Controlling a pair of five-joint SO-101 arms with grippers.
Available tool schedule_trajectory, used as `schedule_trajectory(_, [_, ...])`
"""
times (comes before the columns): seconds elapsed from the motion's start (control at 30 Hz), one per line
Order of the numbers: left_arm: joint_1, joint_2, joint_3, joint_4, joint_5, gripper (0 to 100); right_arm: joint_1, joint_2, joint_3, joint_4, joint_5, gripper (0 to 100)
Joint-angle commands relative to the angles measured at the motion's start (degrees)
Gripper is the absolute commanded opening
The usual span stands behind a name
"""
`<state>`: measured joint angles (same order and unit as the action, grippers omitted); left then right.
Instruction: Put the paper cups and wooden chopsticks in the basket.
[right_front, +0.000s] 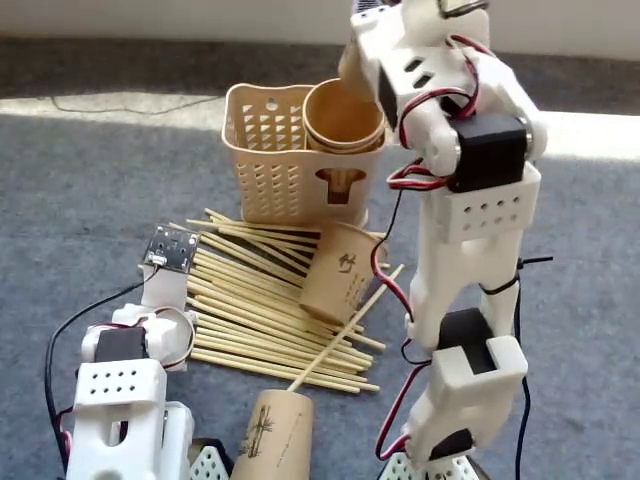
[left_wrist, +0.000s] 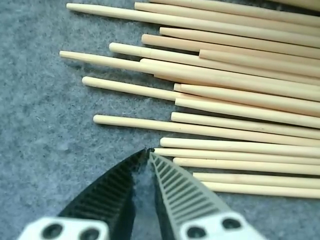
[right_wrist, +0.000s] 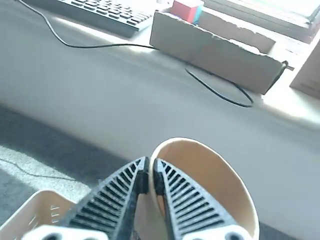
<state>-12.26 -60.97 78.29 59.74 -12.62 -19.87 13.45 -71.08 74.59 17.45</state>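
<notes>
A cream slotted basket (right_front: 275, 155) stands at the back of the grey carpet, and its corner (right_wrist: 30, 215) shows in the right wrist view. My right gripper (right_wrist: 148, 172) is shut on the rim of a paper cup (right_wrist: 215, 185). That cup (right_front: 343, 115) is held tilted above the basket's right end, over other cups nested there. A second paper cup (right_front: 338, 272) lies on a spread of wooden chopsticks (right_front: 265, 310). A third cup (right_front: 272, 430) lies near the front edge. My left gripper (left_wrist: 149, 151) is shut on nothing, its tips just off the chopstick ends (left_wrist: 200, 145).
The right arm (right_front: 470, 230) rises tall to the right of the pile. The left arm's base (right_front: 120, 390) sits at the front left. Bare carpet lies left of the basket. A cable (right_wrist: 220, 92) and a cardboard box (right_wrist: 215, 50) lie beyond the carpet.
</notes>
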Motion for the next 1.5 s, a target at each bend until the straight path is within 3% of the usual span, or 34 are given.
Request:
schedule_trajectory(0.0, [-0.40,-0.84,-0.48,-0.88,-0.35,0,-2.68,-2.51,1.45,-2.33,1.58,0.5])
schedule_trajectory(0.3, [-0.40,-0.84,-0.40,-0.88,-0.35,0,-3.47,-2.42,9.71,-5.14,1.93,0.5])
schedule_trajectory(0.47, [-0.40,-0.84,-0.40,-0.88,-0.35,0,-3.74,-2.51,15.16,-7.87,6.51,0.5])
schedule_trajectory(0.9, [-0.40,-0.84,-0.40,-0.88,-0.44,0,-3.82,-2.59,21.76,-7.43,6.68,1.1])
schedule_trajectory(1.13, [-0.40,-0.84,-0.40,-0.88,-0.44,0,-4.44,-2.86,21.49,-2.51,6.68,16.5])
schedule_trajectory(1.47, [-0.40,-0.84,-0.40,-0.88,-0.44,0,-7.08,-6.46,18.33,5.41,6.68,17.3])
